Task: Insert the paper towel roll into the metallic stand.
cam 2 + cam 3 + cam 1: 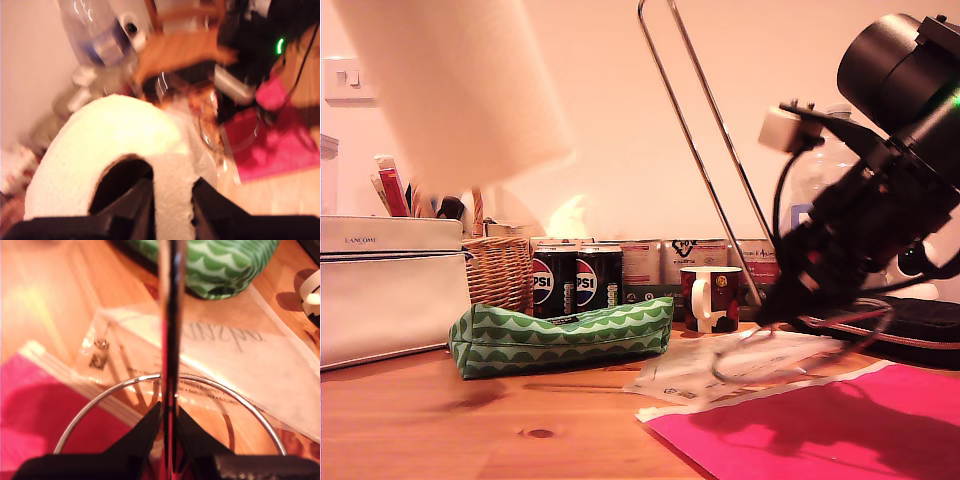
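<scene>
High at the exterior view's left, the paper towel roll point(460, 90) hangs clear above the surface point(470, 420), tilted and blurred, well apart from the metallic stand point(705, 150). My first tool point(172, 210) has it by the wall: one finger sits inside the cardboard core and the other outside, closed on the paper between them. Toward the exterior view's right, my second tool point(169, 432) is pinched shut on the stand's upright wire loop just above the round ring base point(125, 387). The stand leans over, with its top toward the roll and its ring lifted partly off the papers point(720, 375) beside the pink sheet point(840, 430).

Both pieces are in hand, so I judge the picking up done. Still to do: line the core up with the loop's top, slide the roll down the wire, then set the stand flat. None of the insertion has begun.
</scene>
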You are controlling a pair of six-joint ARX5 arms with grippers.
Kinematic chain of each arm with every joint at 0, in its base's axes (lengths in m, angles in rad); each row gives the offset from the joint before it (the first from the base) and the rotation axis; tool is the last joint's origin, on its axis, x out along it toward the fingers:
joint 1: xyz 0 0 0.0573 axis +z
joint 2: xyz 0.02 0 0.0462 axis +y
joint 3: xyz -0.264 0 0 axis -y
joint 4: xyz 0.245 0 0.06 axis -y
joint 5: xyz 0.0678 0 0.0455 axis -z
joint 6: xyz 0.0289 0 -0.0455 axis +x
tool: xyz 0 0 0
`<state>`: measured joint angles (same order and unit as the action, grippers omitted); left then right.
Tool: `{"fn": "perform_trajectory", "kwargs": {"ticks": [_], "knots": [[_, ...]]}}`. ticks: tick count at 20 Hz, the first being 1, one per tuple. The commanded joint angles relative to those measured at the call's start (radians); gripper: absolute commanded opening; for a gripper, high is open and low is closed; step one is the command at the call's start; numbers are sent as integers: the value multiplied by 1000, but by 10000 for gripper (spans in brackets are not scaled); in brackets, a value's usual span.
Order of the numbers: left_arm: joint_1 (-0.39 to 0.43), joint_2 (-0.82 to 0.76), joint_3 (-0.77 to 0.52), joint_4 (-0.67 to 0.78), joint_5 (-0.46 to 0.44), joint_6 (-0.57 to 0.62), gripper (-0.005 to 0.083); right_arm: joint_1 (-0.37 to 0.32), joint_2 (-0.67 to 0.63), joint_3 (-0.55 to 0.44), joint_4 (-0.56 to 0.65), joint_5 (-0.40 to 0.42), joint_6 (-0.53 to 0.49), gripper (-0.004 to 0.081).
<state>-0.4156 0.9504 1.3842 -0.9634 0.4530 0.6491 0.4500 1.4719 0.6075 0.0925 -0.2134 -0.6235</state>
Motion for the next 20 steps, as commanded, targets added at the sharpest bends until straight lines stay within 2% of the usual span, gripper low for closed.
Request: {"fn": "perform_trajectory", "kwargs": {"ticks": [1,4,8,13,20], "knots": [[36,-9,11,11,27,-5,-21,8,-20,12,4,26,-14,-13],[105,1,11,12,136,2,-21,8,-20,14,-27,75,-47,-13],[166,28,11,34,286,14,-21,8,-20,36,-102,94,-76,-13],[209,56,11,59,357,14,-21,8,-20,36,-137,93,-85,-13],[286,59,11,90,455,13,-21,8,-20,40,-121,93,-101,-13]]}}
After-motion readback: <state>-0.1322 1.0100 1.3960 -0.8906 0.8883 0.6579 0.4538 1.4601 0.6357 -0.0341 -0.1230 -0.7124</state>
